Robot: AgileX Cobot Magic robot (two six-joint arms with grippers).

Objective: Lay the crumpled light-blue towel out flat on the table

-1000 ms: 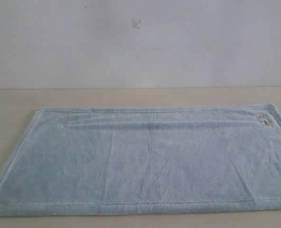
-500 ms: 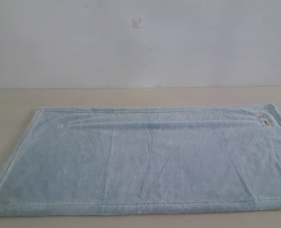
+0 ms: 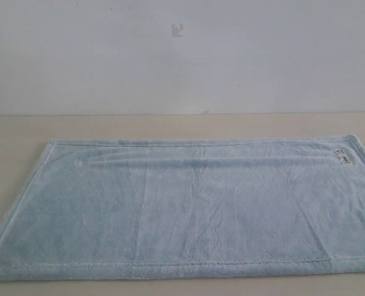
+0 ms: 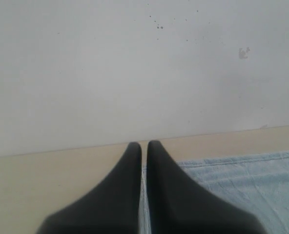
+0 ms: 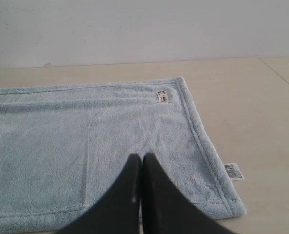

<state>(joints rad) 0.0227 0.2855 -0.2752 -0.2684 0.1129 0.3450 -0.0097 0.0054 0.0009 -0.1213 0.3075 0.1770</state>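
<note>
The light-blue towel point(image 3: 188, 209) lies opened out flat on the cream table point(image 3: 170, 126), with faint creases and a small tag point(image 3: 343, 156) near its far right corner. Neither gripper shows in the exterior view. In the left wrist view my left gripper point(image 4: 144, 145) is shut with nothing in it, raised over one side edge of the towel point(image 4: 247, 180). In the right wrist view my right gripper point(image 5: 141, 157) is shut and empty, above the towel point(image 5: 76, 141) close to a near corner. A white barcode label point(image 5: 233, 171) sticks out from under the hem there.
A plain pale wall point(image 3: 182, 55) rises behind the table. Bare table point(image 5: 252, 112) runs beside the towel's side edge in the right wrist view, and more bare table point(image 4: 47, 185) lies beyond its other side in the left wrist view.
</note>
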